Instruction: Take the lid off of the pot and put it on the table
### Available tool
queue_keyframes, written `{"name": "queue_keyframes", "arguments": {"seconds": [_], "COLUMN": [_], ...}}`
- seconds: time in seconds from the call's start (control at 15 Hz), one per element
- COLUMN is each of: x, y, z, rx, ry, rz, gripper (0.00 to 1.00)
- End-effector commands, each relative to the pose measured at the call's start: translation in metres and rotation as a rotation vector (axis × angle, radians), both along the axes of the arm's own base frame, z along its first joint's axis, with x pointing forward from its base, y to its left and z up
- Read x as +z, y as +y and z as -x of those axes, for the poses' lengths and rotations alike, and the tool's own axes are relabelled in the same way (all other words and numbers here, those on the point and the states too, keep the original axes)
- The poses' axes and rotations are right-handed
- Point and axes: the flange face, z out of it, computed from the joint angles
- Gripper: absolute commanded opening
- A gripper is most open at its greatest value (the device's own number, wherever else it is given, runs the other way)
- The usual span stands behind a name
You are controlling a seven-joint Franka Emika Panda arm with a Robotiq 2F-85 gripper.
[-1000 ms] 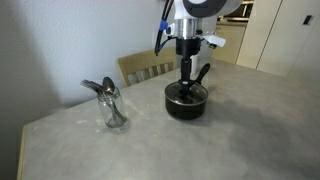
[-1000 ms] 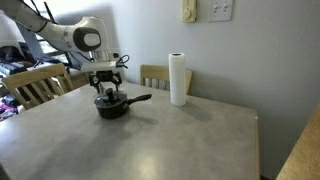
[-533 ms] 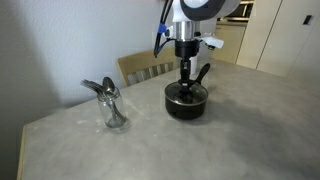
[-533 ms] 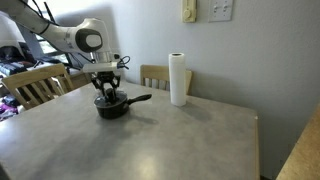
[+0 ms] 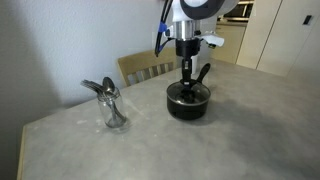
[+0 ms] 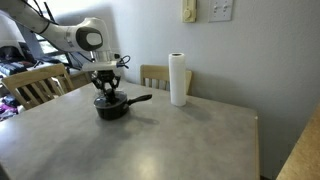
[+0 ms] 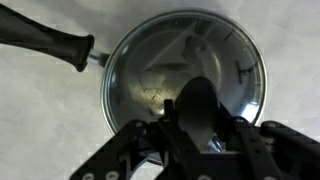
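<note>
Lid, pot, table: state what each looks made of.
Lid: likely glass, see-through and reflective, with a metal-looking rim. Pot: black and slightly glossy, probably coated metal. Table: grey, speckled and matte; stone or stone-look laminate, cannot tell which.

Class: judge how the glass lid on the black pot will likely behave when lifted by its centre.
The lid looks like rigid glass in a metal rim, so it should lift stiffly but could crack if dropped on the table. Gripped only at its centre by the gripper, it may tilt. Being round, it could roll on edge.
</note>
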Motion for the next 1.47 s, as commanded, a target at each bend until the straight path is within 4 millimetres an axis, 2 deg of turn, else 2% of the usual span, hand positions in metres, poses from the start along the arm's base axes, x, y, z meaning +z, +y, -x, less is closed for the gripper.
{"name": "queue_keyframes", "arguments": {"seconds": [0.0,0.47,0.73,0.93,1.13,1.27,1.4], "x": [0.021,0.054,0.083,0.100,0.110,0.114,0.113], "y": [-0.007,-0.007,-0.008,-0.018,-0.047,-0.080,-0.123], "z": [0.005,0.009,0.020,0.032,0.047,0.060,0.073], "rx": [-0.027,-0.083,-0.135,-0.170,-0.190,-0.196,-0.187], "ry": [0.016,-0.009,-0.021,-0.046,-0.059,-0.063,-0.063], "rz": [0.032,0.042,0.046,0.050,0.062,0.083,0.112], "gripper": [0.14,0.14,0.14,0.14,0.14,0.14,0.14]}}
